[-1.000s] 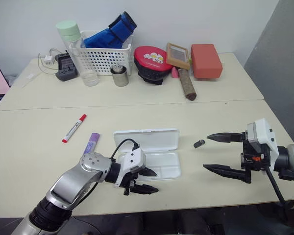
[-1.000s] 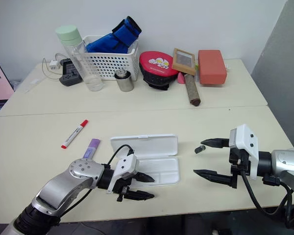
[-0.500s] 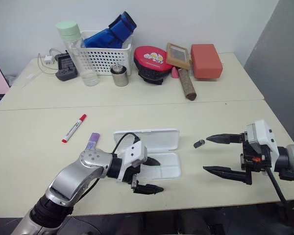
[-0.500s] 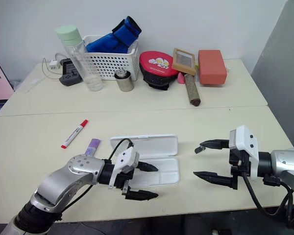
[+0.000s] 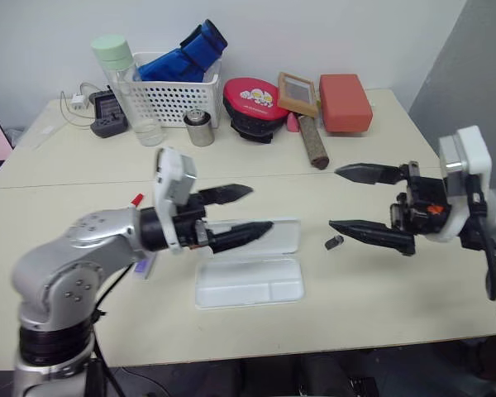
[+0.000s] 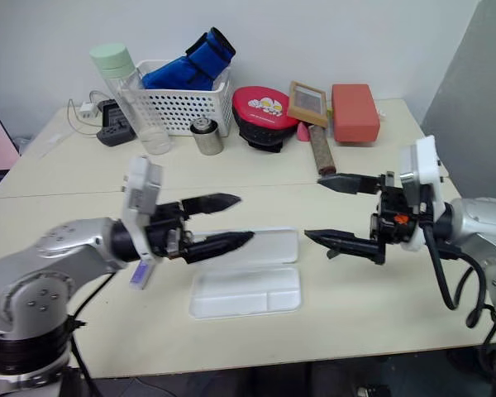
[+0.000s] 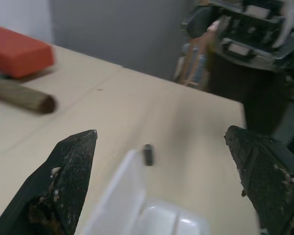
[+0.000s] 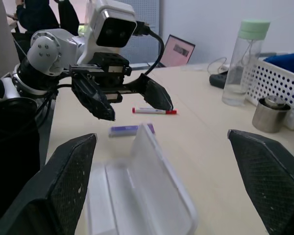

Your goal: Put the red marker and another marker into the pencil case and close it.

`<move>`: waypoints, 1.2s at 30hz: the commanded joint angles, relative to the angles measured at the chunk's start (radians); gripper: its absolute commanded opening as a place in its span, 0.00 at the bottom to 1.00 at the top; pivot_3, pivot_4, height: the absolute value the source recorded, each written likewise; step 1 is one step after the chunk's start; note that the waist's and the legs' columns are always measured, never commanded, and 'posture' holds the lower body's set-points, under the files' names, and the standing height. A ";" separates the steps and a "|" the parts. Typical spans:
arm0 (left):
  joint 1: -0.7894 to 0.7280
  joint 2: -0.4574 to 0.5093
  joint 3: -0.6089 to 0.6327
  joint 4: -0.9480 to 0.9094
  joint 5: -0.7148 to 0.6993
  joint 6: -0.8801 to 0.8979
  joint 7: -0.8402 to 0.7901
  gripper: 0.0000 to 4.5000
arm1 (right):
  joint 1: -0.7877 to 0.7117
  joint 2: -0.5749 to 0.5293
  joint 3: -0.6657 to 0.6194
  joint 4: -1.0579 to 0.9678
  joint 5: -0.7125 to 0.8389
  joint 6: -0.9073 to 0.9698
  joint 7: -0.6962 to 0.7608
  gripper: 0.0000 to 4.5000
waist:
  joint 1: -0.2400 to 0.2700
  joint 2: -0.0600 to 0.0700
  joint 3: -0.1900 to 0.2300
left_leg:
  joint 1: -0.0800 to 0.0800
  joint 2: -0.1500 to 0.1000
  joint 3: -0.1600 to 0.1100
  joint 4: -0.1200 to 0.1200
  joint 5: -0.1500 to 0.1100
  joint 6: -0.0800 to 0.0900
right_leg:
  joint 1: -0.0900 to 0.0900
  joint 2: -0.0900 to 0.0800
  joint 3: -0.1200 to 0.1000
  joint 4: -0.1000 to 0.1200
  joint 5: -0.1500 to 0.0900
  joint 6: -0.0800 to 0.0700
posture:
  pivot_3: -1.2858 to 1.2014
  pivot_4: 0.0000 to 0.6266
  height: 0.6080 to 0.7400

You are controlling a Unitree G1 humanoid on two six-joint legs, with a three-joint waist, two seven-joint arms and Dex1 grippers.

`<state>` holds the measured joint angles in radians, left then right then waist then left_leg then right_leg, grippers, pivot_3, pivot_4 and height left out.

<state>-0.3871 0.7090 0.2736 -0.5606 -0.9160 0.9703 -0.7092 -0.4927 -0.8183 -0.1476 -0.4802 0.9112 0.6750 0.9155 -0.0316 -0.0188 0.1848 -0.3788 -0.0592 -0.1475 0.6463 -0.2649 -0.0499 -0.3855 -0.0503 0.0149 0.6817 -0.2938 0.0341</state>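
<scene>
We see the case (image 6: 246, 277) lying open near the front edge of the bench (image 6: 355, 306), its divided tray toward that edge and its lid standing up at a slant behind it; nothing lies in the tray. The red marker (image 8: 154, 111) lies on the bench toward the left edge, beyond the case, and the lilac marker (image 8: 130, 129) lies between it and the case, just beside the lid's left end. Both are partly hidden behind our left arm in the head views.

Our left gripper (image 6: 219, 222) hovers above the bench over the left end of the case, pointing level toward the right, jaws wide open and holding nothing. Our right gripper (image 6: 335, 211) hovers above the bench to the right of the case, pointing level toward the left, jaws wide open and empty as well. The two grippers face each other across the case, well apart.

A small dark piece (image 5: 334, 242) lies on the bench just right of the lid, below the right gripper.

Along the back edge stand a basket (image 6: 182, 103) with a blue bundle (image 6: 190, 62), a bottle (image 6: 128, 95), a tin (image 6: 205, 136), a red pouch (image 6: 263, 112), a framed board (image 6: 307, 101), a brown roll (image 6: 320, 150) and a red box (image 6: 355, 112).
</scene>
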 commanded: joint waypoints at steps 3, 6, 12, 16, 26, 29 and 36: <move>0.092 0.131 0.063 0.200 0.212 -0.148 0.004 0.98 | -0.089 0.048 0.092 0.032 -0.101 -0.042 0.005 1.00 | 0.002 0.000 0.000 | 0.000 0.001 0.000 0.000 0.000 0.000 | -0.001 0.001 0.000 0.000 0.001 -0.001 | 0.52 0.24 1.00; 0.106 0.139 0.073 0.311 0.268 -0.220 -0.011 0.98 | -0.095 0.067 0.115 0.025 -0.114 -0.049 0.016 1.00 | 0.009 0.000 0.000 | -0.002 0.000 -0.001 0.000 0.000 0.000 | -0.002 0.000 0.000 -0.001 0.001 -0.001 | 0.52 0.24 1.00; 0.052 0.201 0.078 0.703 0.418 -0.424 -0.063 0.98 | -0.071 0.085 0.126 -0.013 -0.103 -0.035 0.016 1.00 | 0.006 0.000 0.000 | -0.003 0.000 -0.003 -0.001 0.000 0.000 | -0.004 -0.001 0.000 -0.001 0.001 -0.001 | 0.52 0.24 1.00; 0.004 0.214 0.010 0.905 0.510 -0.542 -0.124 0.98 | -0.067 0.086 0.129 -0.022 -0.109 -0.032 0.010 1.00 | 0.006 0.000 0.000 | -0.003 -0.001 -0.003 -0.001 0.000 0.001 | -0.004 -0.001 0.000 -0.001 0.001 -0.001 | 0.52 0.24 1.00; -0.189 0.170 -0.118 1.316 0.677 -0.698 -0.172 0.98 | -0.072 0.105 0.107 -0.049 -0.099 -0.020 -0.044 1.00 | 0.002 -0.001 0.000 | -0.004 -0.001 -0.005 -0.001 0.000 0.001 | -0.004 -0.001 -0.001 0.000 0.001 -0.001 | 0.52 0.24 1.00; -0.219 0.143 -0.155 1.386 0.715 -0.690 -0.185 0.98 | -0.068 0.107 0.102 -0.063 -0.094 -0.015 -0.057 1.00 | 0.001 -0.001 0.000 | -0.004 -0.001 -0.004 -0.001 0.000 0.001 | -0.004 -0.001 -0.001 0.000 0.001 -0.001 | 0.52 0.24 1.00; -0.238 0.129 -0.188 1.460 0.765 -0.676 -0.201 0.98 | -0.058 0.102 0.084 -0.082 -0.081 -0.005 -0.085 1.00 | 0.001 -0.001 -0.001 | -0.003 -0.001 -0.005 0.000 0.000 0.001 | -0.004 -0.001 -0.001 0.002 0.001 -0.001 | 0.52 0.24 1.00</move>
<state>-0.6298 0.8362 0.1040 0.8697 -0.1814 0.2892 -0.9044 -0.5482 -0.7088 -0.0236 -0.5299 0.8113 0.6707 0.8423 -0.0308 -0.0196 0.1838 -0.3817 -0.0604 -0.1521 0.6459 -0.2653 -0.0492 -0.3892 -0.0517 0.0139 0.6833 -0.2929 0.0329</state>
